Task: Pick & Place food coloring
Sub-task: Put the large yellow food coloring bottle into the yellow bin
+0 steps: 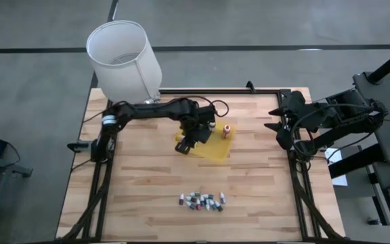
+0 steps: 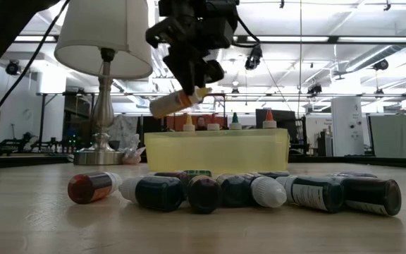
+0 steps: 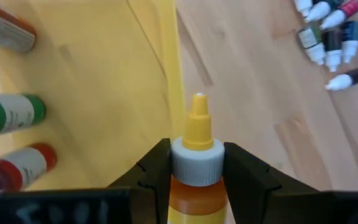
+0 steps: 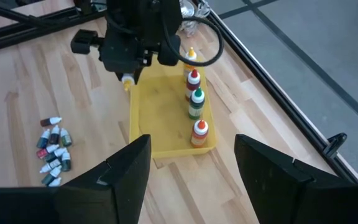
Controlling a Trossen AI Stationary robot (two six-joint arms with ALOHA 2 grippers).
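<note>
Left wrist view: left gripper (image 3: 196,171) pinches yellow bottle (image 3: 196,163) at cap, tilted above yellow tray (image 3: 104,93) edge. Level bottle, keep pinch firm, clear rim. Right gripper (image 4: 188,163) spread, waiting at table side.

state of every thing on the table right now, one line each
left gripper: shut on the yellow bottle, above the tray's edge
yellow bottle: held, lifted, tilted
yellow tray: flat on the table
bottles in tray: four, upright in a row
small vials: lying clustered on the table
right gripper: open, empty, waiting at the right edge
lamp: upright
</note>
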